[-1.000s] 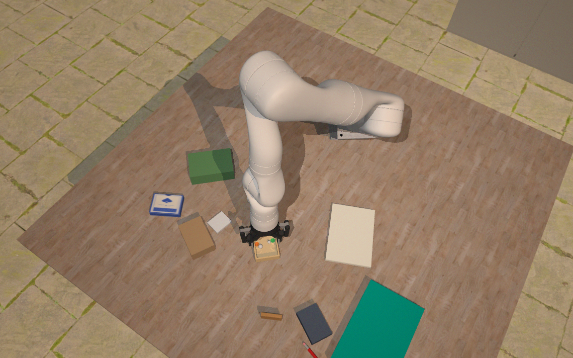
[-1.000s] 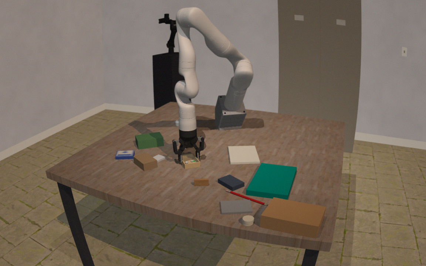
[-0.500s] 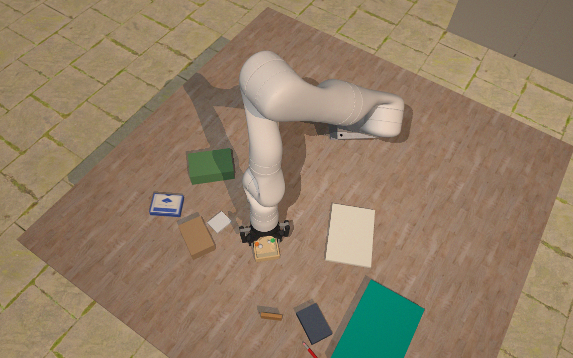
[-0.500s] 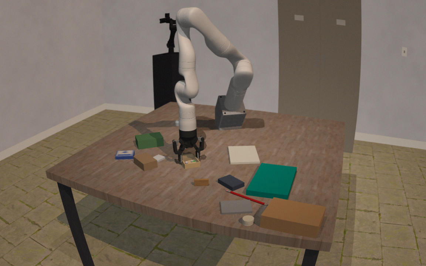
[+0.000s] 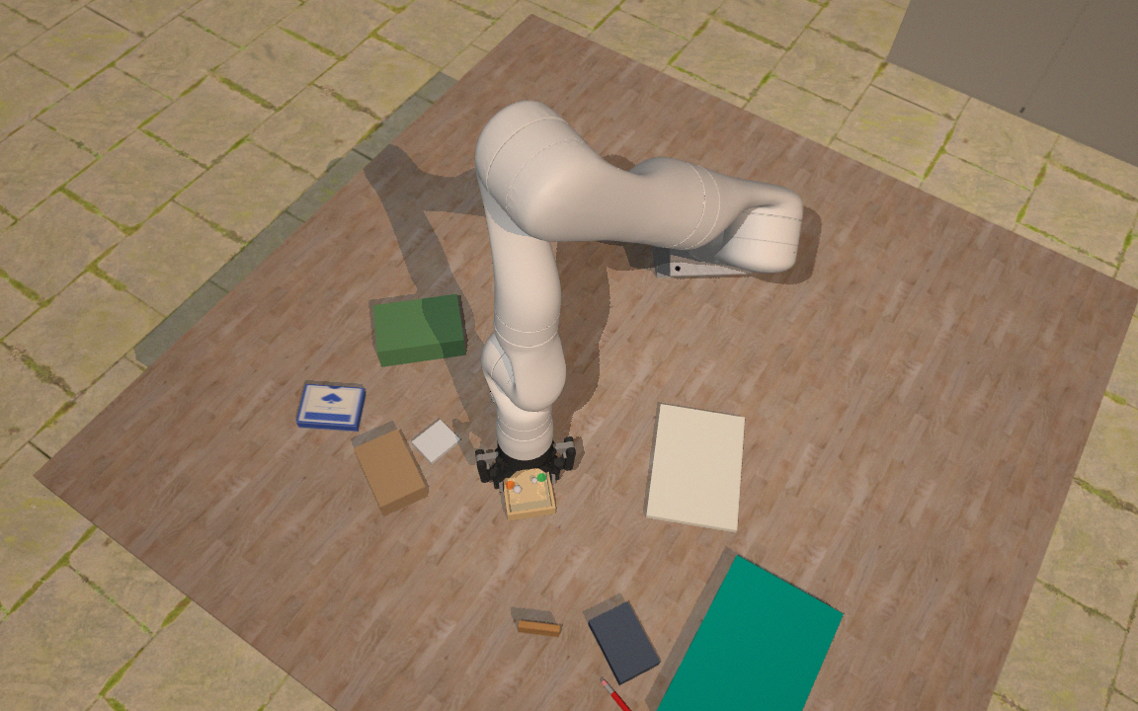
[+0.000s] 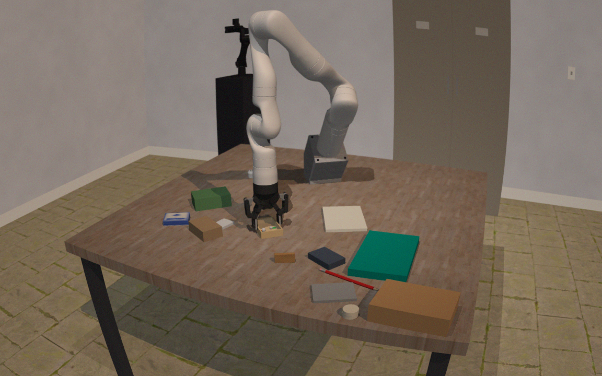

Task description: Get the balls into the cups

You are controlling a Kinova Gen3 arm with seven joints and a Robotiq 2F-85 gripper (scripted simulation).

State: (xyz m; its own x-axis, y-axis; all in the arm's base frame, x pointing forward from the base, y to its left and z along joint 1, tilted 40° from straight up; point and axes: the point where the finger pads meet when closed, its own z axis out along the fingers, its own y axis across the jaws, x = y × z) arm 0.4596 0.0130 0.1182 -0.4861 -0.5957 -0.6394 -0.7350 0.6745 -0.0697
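Tool (image 6: 265, 223) of yours is clamped across the far end of the wooden puzzle (image 6: 270, 230), fingers straddling its sides. You see the puzzle resting on the tabletop (image 6: 247, 275), between the brown box (image 6: 205, 228) and the cream slab (image 6: 343, 218).

White rounded arm (image 6: 265, 74), blk fingers (image 6: 249, 215), grey base (image 6: 314, 174)

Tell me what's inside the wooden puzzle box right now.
Inside the wooden puzzle, gripped by the gripper, the top view shows an orange cup, a green cup and a white ball beside the orange one. The gripper covers the far edge; no second ball shows.
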